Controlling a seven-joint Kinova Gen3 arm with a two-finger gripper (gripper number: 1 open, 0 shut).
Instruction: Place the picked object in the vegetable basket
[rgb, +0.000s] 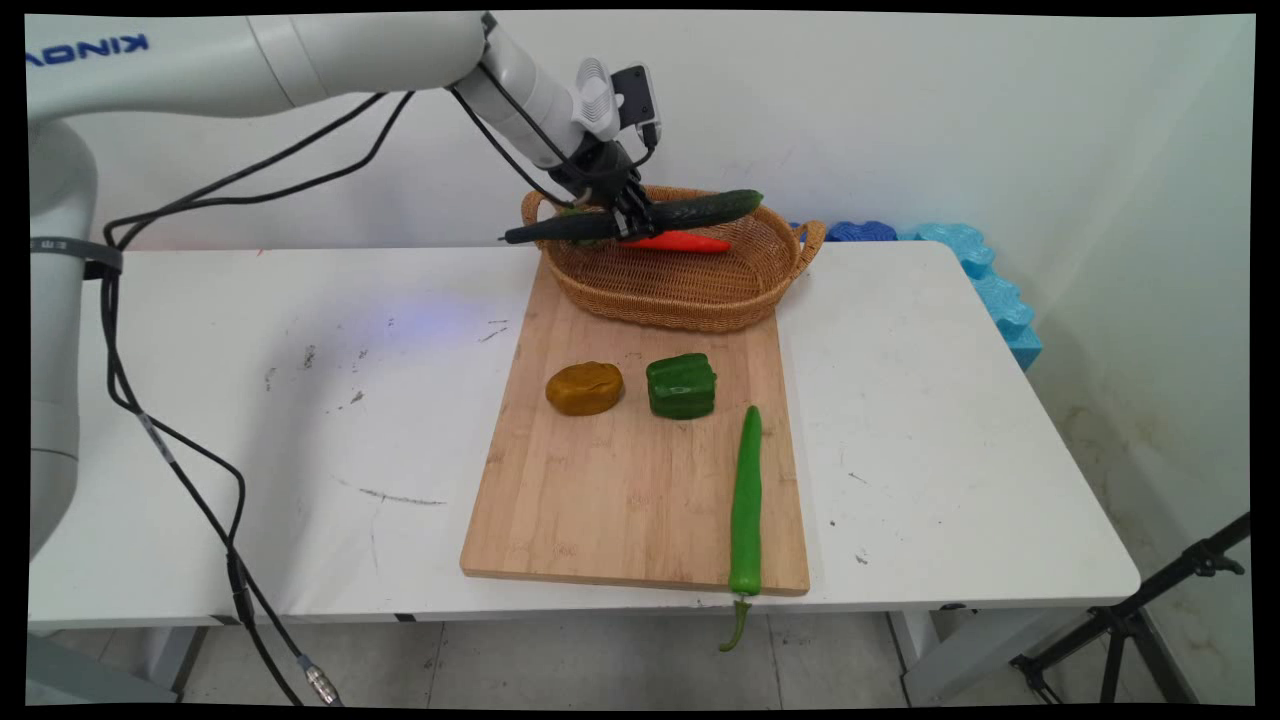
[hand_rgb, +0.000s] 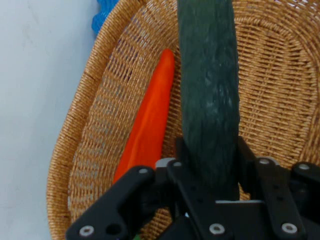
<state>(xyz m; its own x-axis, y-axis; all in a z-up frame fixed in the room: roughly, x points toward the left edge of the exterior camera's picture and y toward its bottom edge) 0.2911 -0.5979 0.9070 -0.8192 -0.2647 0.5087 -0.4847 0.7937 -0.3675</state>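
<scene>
My gripper (rgb: 634, 215) is shut on a long dark green cucumber (rgb: 690, 211) and holds it level over the wicker basket (rgb: 690, 290) at the back of the cutting board. In the hand view the cucumber (hand_rgb: 209, 95) runs straight up between the fingers, above the basket's woven floor (hand_rgb: 280, 100). An orange-red chili pepper lies in the basket beside and below the cucumber; it also shows in the main view as the red chili pepper.
A wooden cutting board (rgb: 620, 500) carries a brown potato (rgb: 585, 388), a green bell pepper (rgb: 681, 386) and a long green chili (rgb: 746, 500) hanging over its front edge. Blue foam pieces (rgb: 985, 275) sit at the table's back right. Black cables (rgb: 180, 470) hang at left.
</scene>
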